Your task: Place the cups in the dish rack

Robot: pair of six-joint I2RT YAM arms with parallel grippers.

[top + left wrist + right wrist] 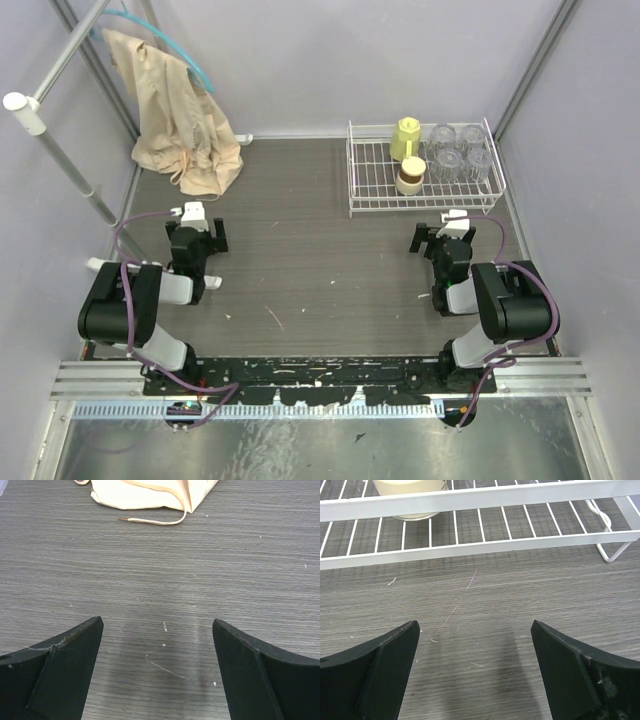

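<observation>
Top external: dish rack (372, 190) far right, long side running left-right, just ahead of right gripper (440, 230); left gripper (197, 214) well apart.
Both grippers wide, empty; mug (406, 136), tumblers (458, 150), brown cup (411, 176) sit inside the rack. Likely nothing left to load.

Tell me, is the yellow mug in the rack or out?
In. The yellow mug sits inside the white wire rack, next to the clear cups.
</observation>
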